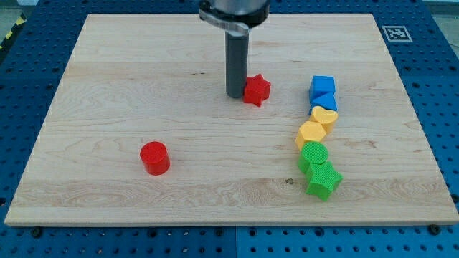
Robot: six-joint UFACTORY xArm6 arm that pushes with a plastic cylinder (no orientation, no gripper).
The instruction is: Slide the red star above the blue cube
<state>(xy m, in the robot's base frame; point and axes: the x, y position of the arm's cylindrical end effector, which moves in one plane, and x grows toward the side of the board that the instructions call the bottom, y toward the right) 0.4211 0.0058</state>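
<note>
Red star (pixel 256 89) left of blue cube (pixel 323 85)

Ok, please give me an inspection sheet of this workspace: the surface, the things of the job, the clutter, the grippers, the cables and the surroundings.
Surface: wooden board, light wood, flat.
Job's things: red star near the board's middle top; blue cube to the view's right of it, at about the same height in the view, apart from it.
Clutter: blue block, shape unclear, under the cube; yellow heart; yellow block; green cylinder; green star; red cylinder alone at the view's lower left.
Grippers: one in view; my tip stands just left of the red star, touching or nearly so.
Cables: nothing seen.
Surroundings: blue perforated table; a marker tag at the view's top right.
</note>
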